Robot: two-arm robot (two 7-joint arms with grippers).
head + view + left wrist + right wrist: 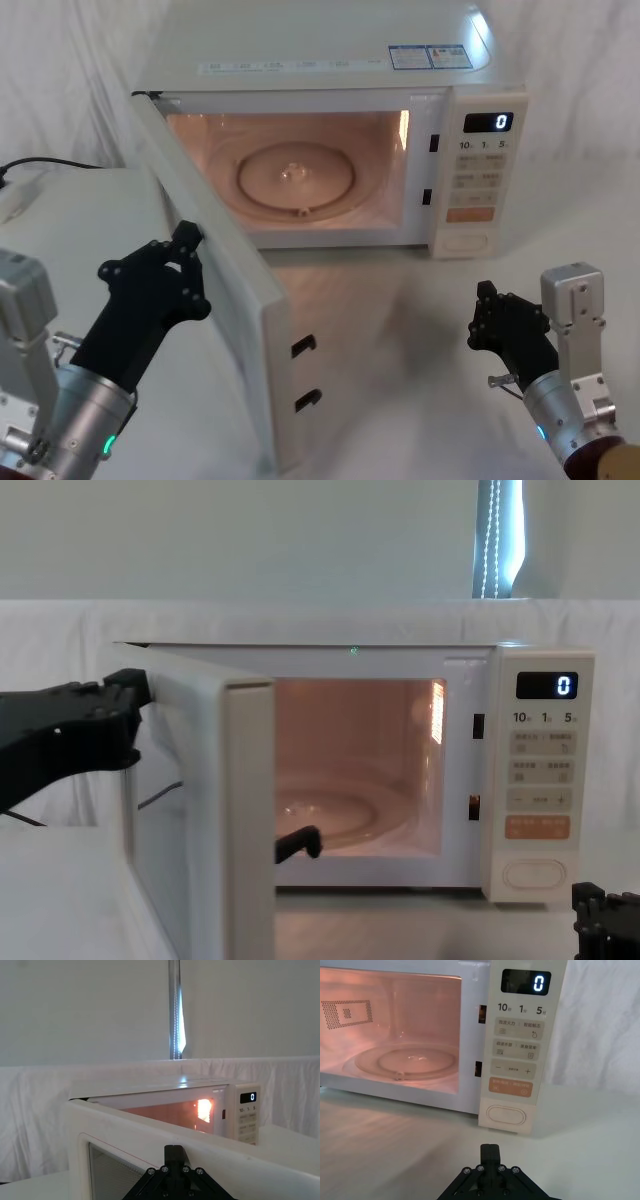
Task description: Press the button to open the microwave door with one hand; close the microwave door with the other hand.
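With its door swung wide and the cavity lamp glowing, the microwave (330, 110) stands at the back of the tabletop (400, 350), its display reading 0. The microwave door (215, 300) juts forward from the hinge on the oven's left side, and the left pincer (185, 250) sits against the door's outer face near its upper edge, placed to push it home. The right pincer (490, 320) hovers low over the tabletop in front of the oven's control panel, well short of the button (506, 1115), the oval key at the panel's foot below the orange key (511, 1087). Opening looks done; closing appears to be the step in hand. The risk from here: a shove applied high on the door could slide off its top edge, or a hard push could skid the whole oven backward on the cloth. A weak push might leave the latches unseated. Whether either pincer is clenched or released cannot be told, and the door's glass front is largely turned away by the door's angle
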